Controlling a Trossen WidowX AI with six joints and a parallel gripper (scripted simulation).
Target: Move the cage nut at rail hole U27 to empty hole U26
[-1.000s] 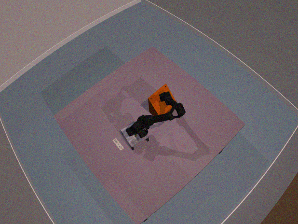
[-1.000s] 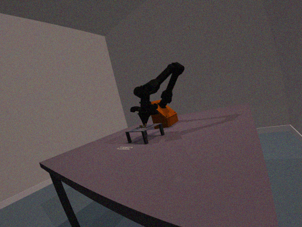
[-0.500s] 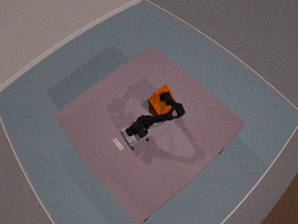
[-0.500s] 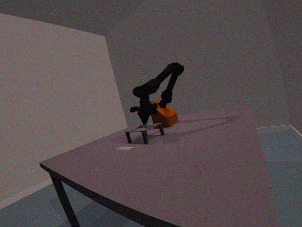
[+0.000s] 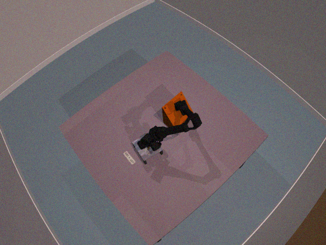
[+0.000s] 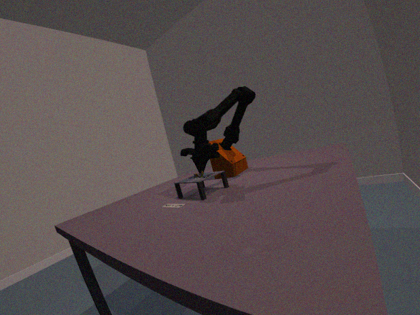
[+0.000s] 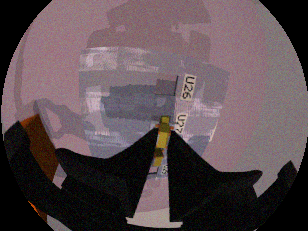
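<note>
On the pinkish tabletop (image 5: pixel 184 163) (image 6: pixel 258 217), the rail plate (image 5: pixel 153 156) (image 6: pixel 186 180) (image 7: pixel 102 79) stands on short dark legs. The yellow-brass cage nut (image 7: pixel 164 124) is at U27, its long axis hard to tell, pinched between the narrowly parted fingertips of the hand (image 5: pixel 149 148) (image 6: pixel 201 174) (image 7: pixel 164 133), while U26's square hole (image 7: pixel 166 87) shows open.

An orange box (image 5: pixel 170 109) (image 6: pixel 239 165) with a sloping top stands on the pinkish table (image 5: pixel 163 211) (image 6: pixel 272 231). The table has dark legs (image 6: pixel 89 276). Under it is the blue-grey floor (image 5: pixel 87 66) (image 6: pixel 394 251), and a pale wall (image 5: pixel 53 26) (image 6: pixel 75 119) rises at one side.
</note>
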